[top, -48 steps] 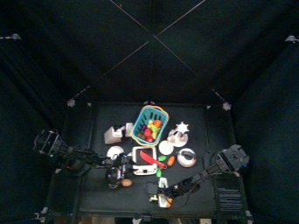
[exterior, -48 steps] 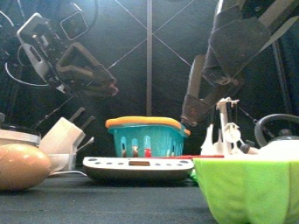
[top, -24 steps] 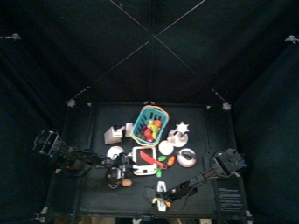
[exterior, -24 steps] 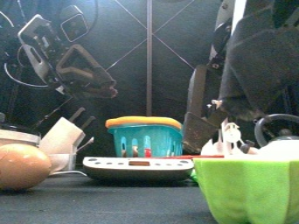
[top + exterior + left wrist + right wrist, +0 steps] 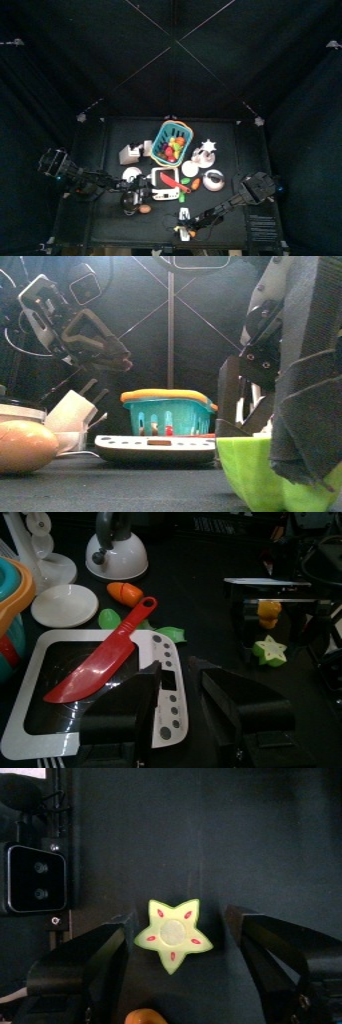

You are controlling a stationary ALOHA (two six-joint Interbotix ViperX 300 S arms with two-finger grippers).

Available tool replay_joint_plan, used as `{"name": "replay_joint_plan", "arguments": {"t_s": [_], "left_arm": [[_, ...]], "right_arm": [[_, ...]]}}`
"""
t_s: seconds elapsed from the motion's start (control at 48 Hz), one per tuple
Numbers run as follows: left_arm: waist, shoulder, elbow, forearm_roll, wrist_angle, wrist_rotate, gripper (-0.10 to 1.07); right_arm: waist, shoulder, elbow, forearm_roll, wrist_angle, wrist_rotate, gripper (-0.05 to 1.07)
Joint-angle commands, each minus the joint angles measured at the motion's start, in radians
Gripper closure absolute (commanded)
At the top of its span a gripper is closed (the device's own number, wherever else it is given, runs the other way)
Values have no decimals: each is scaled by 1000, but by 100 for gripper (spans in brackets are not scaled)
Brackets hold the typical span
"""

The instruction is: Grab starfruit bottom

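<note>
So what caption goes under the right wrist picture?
Right gripper open over the starfruit on the black table.

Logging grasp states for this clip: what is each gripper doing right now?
Left gripper: open, empty, above the scale.
Right gripper: open, jaws either side of the starfruit, not closed.

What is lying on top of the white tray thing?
A red knife lies slanted across the white tray. The left pincer covers the tray's near corner, so anything there is hidden.
</note>
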Motion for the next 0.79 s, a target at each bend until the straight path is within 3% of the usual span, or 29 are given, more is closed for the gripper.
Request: {"name": "replay_joint_plan", "arguments": {"t_s": [0.0,0.312,0.479,0.771], "left_arm": [[3,-3,-9,2,-3,0,26],[3,-3,-6,2,-3,0,26],[0,-3,-5,2,-3,0,26],[2,-3,-5,0,-3,0,26]], "right_arm": [[0,-20,-9,-3,-2,-2,7],[-2,-38,-9,-25,35,-3,26],[-8,-89,-5,-60,100,-3,28],[-11,-109,-2,-71,101,-3,29]]}}
